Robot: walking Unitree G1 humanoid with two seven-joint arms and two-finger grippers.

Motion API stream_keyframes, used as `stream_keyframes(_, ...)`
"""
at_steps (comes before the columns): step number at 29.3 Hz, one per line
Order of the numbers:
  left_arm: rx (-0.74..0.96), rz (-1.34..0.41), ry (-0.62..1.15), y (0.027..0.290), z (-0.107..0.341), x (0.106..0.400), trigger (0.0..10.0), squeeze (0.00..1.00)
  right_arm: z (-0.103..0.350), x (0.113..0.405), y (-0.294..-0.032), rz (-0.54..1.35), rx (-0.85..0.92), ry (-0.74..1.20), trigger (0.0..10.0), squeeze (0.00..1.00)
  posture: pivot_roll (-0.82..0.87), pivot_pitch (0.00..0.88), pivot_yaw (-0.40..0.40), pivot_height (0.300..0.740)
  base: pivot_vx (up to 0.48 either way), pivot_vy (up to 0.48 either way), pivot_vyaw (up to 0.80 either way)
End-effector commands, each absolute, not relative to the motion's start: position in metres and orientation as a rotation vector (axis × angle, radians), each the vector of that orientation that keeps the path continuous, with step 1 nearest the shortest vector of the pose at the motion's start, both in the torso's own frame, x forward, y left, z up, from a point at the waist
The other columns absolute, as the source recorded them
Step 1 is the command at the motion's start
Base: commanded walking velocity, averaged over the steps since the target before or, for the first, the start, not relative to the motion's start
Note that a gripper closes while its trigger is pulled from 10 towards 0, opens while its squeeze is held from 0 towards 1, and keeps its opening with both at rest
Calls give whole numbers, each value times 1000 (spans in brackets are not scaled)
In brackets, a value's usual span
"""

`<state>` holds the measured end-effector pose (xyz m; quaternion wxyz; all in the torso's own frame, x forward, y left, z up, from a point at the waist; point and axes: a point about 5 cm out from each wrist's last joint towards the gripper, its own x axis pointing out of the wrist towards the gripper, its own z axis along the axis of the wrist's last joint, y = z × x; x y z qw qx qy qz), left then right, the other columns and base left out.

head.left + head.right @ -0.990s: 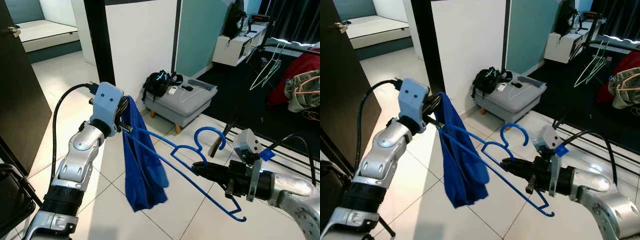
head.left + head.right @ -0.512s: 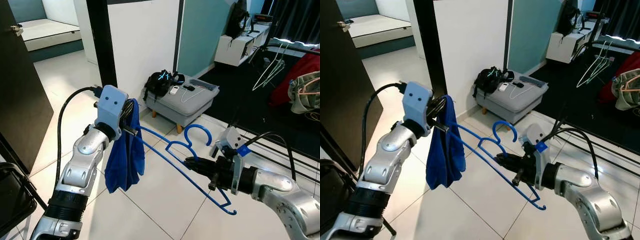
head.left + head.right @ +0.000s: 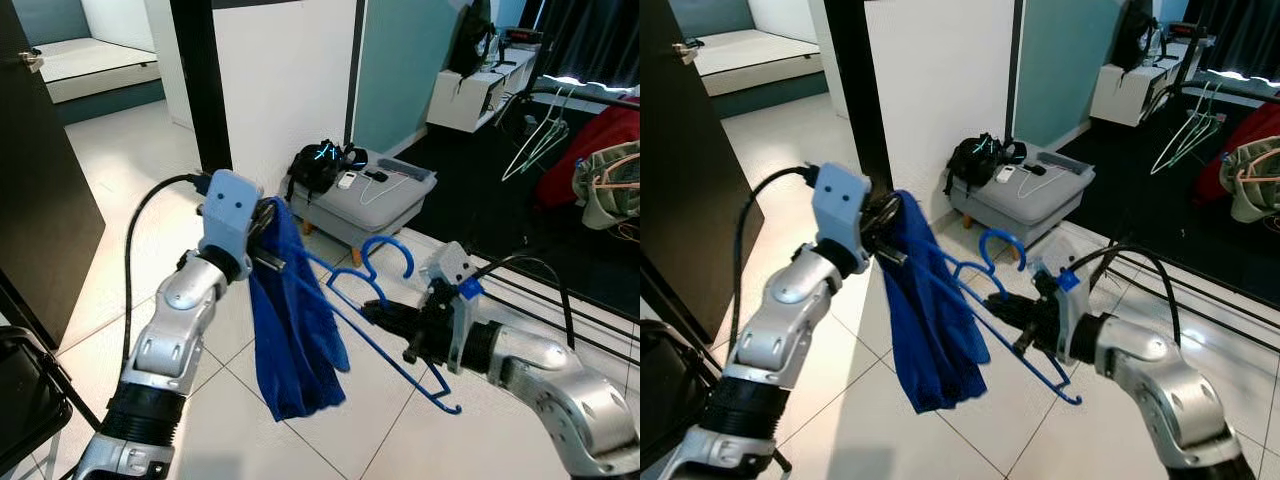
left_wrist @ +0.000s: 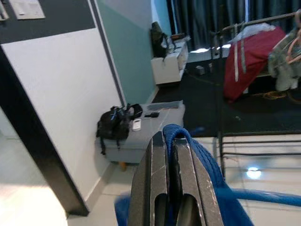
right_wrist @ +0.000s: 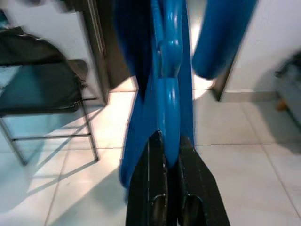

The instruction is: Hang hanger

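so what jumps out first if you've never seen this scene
A blue hanger held mid-air between both arms: the right gripper pinches it below the hook, and the left gripper clamps the blue cloth draped from its other end. Behind, a grey footstool carries a black bag.

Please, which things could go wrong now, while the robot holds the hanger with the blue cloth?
1. The blue cloth hangs loose near one end of the blue hanger, pinched by the left gripper; it may slide off.
2. The right gripper clamps only the thin neck, so the hanger could twist.
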<state>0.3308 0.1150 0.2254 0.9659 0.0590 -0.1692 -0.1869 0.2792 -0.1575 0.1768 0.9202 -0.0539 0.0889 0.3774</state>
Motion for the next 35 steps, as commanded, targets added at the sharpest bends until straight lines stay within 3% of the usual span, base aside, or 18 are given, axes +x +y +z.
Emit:
stream_keyframes(1, 81, -417, -363, 103, 232, 325, 10000, 0, 177, 291, -155, 676, -106, 165, 10000, 0, 18, 0, -3, 740, 0, 0, 0)
stream_keyframes(4, 42, -454, -361, 90, 231, 319, 10000, 0, 180, 307, -151, 545, -51, 131, 10000, 0, 20, 0, -4, 740, 0, 0, 0)
stream_keyframes(11, 40, -456, -343, 87, 226, 317, 10000, 0, 185, 320, -140, 452, -6, 103, 10000, 0, 20, 0, -6, 740, 0, 0, 0)
stream_keyframes(21, 83, -405, -334, 98, 225, 320, 10000, 0, 186, 321, -123, 443, 15, 88, 10000, 0, 16, 0, -7, 740, 0, 0, 0)
stream_keyframes(29, 183, -258, -280, 131, 215, 327, 10000, 0, 186, 322, -130, 302, -4, 60, 10000, 0, -2, 0, -3, 740, 0, 0, 0)
stream_keyframes(32, 183, -258, -280, 131, 215, 327, 10000, 0, 186, 322, -130, 302, -4, 60, 10000, 0, -2, 0, -3, 740, 0, 0, 0)
stream_keyframes(35, 262, -142, -236, 157, 209, 328, 10000, 0, 190, 326, -132, 233, -9, 30, 10000, 0, 0, 0, -5, 740, 0, 0, 0)
